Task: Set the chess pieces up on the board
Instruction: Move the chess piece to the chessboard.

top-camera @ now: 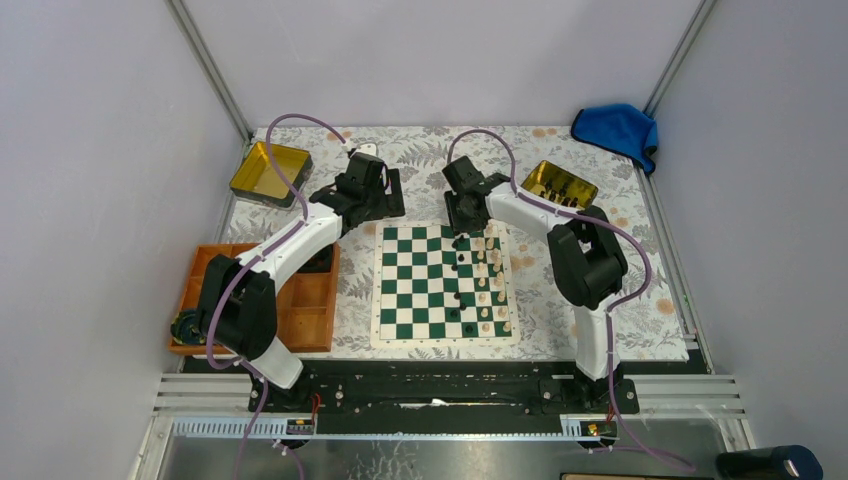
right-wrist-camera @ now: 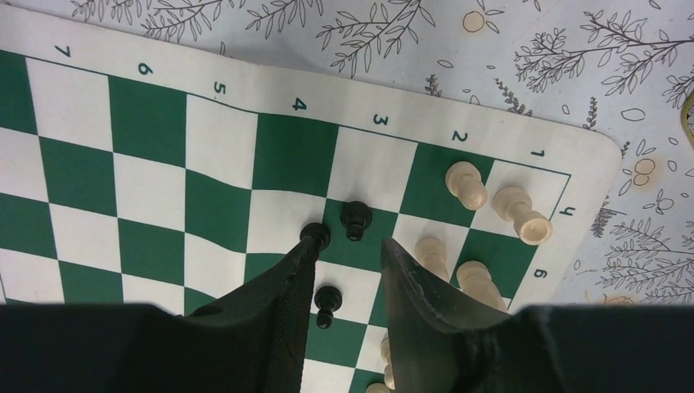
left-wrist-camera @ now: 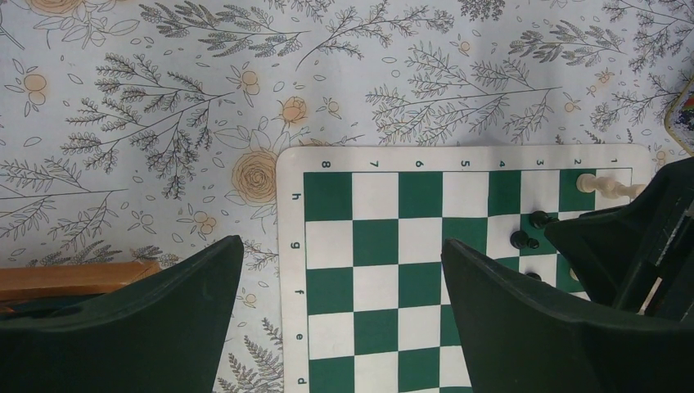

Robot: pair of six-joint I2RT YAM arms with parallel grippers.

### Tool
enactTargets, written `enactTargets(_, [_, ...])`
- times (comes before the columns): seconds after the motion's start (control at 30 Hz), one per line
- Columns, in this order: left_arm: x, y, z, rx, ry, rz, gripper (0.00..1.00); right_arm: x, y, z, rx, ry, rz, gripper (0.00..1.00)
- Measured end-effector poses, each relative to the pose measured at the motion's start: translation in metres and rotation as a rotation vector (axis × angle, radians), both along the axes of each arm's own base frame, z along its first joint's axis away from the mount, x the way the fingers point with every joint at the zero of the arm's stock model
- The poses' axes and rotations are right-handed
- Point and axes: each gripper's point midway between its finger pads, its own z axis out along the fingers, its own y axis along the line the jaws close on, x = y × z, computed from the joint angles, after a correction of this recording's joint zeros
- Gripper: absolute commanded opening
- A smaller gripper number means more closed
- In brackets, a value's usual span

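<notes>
The board lies at the table's middle, green and white checks. Several black chess pieces stand scattered on its right half. My right gripper hangs over the board's far right part. In the right wrist view its jaws stand apart: one black pawn stands between the fingers close to the left one, a second sits at the left fingertip, and a third just ahead. My left gripper hovers over the board's far left corner, wide open and empty.
Cream pieces fill the board's two right columns, close to my right fingers. An orange wooden tray sits left of the board. Gold tins stand at the back left and back right. A blue cloth lies in the far right corner.
</notes>
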Motion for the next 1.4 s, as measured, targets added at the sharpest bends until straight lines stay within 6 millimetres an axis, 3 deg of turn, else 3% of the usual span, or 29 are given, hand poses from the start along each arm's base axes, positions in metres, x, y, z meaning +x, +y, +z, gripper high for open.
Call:
enactTargets(0.6, [0.0,0.0,0.0,0.005,-0.001,-0.005,0.98,0.001,0.0,-0.021,-0.017,0.021,-0.002,0.36])
enactTargets(0.9, [0.0,0.0,-0.001,0.009,-0.003,-0.01,0.98,0.0,-0.001,-0.03,-0.031,0.037,-0.003,0.25])
enactTargets(1.2, [0.001,0.0,-0.001,0.009,-0.006,-0.011,0.98,0.007,-0.003,-0.024,-0.049,0.008,-0.011,0.12])
enactTargets(1.4, [0.001,0.001,-0.001,0.01,-0.006,-0.01,0.98,0.018,-0.002,-0.012,-0.06,-0.033,-0.007,0.1])
